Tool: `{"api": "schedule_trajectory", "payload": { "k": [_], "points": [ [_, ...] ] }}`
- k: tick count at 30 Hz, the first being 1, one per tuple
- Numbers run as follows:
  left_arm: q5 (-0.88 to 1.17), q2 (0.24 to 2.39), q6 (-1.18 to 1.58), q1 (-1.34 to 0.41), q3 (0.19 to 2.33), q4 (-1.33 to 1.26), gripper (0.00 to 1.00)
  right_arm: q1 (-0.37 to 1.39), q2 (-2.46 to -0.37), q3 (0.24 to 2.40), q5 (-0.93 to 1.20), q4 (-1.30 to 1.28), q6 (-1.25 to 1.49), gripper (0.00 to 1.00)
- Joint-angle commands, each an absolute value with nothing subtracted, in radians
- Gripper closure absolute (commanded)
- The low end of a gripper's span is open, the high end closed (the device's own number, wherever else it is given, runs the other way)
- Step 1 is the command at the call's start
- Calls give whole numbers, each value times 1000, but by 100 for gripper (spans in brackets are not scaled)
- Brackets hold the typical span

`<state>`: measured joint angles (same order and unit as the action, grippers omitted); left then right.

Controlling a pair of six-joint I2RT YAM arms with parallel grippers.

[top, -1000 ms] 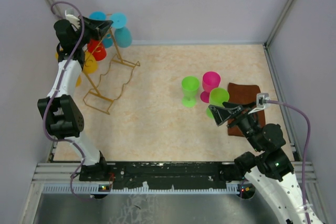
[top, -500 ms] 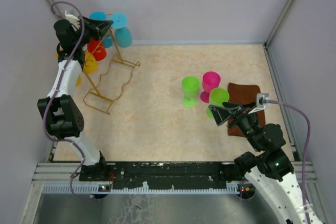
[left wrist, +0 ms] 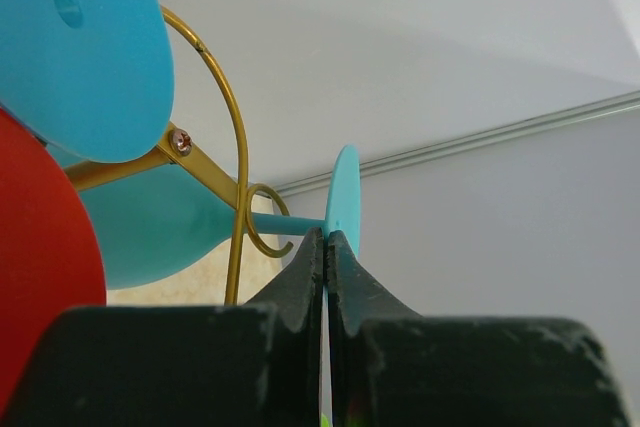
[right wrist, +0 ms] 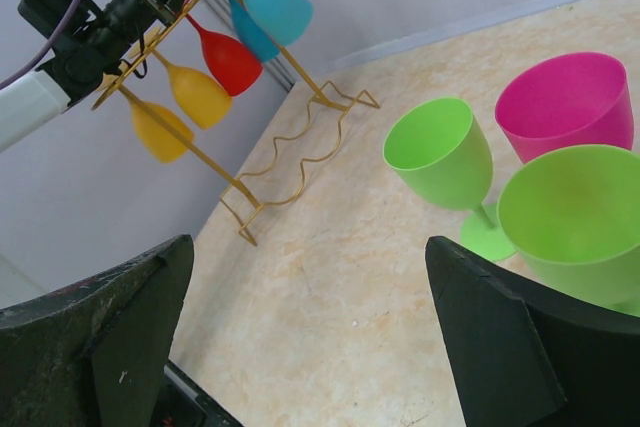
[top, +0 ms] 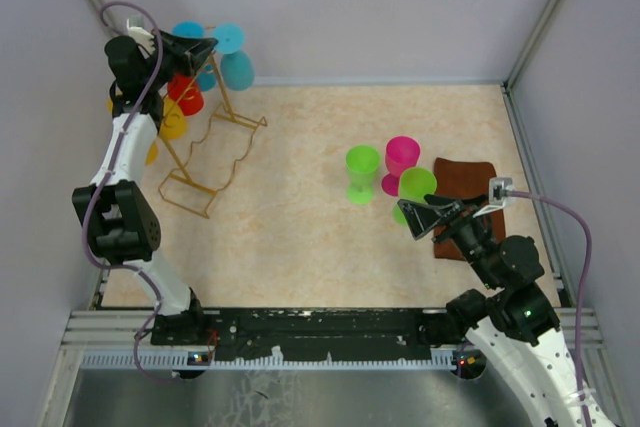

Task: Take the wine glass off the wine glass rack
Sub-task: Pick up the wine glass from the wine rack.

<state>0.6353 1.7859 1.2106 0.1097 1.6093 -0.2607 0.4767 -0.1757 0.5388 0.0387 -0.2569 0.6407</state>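
Note:
The golden wire wine glass rack [top: 215, 137] stands at the far left with several glasses hanging from its arms. My left gripper [top: 207, 47] is at the top of the rack. In the left wrist view its jaws [left wrist: 327, 237] are shut on the edge of the round foot of a blue wine glass [left wrist: 342, 197]. That glass's stem runs through a looped hook [left wrist: 262, 222] of the rack. Its bowl [top: 236, 70] hangs beside the rack. My right gripper [top: 425, 217] is wide open and empty over the table near the right side, as the right wrist view [right wrist: 310, 327] also shows.
A second blue glass [top: 186, 31], a red glass [top: 185, 95] and yellow glasses [top: 170, 122] hang on the rack. Two green glasses [top: 362, 162] [top: 417, 184] and a pink one [top: 402, 155] stand on the table beside a brown cloth [top: 468, 179].

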Motion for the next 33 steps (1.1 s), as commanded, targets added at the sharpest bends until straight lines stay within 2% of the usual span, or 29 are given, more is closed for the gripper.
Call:
{"api": "schedule_trajectory", "payload": {
  "k": [1, 33],
  "points": [
    [642, 1807, 1222, 86, 1641, -253, 100, 477, -161, 581, 20, -235, 644, 1],
    [624, 1818, 1214, 61, 1655, -245, 100, 477, -156, 592, 6, -256, 628, 1]
  ]
}}
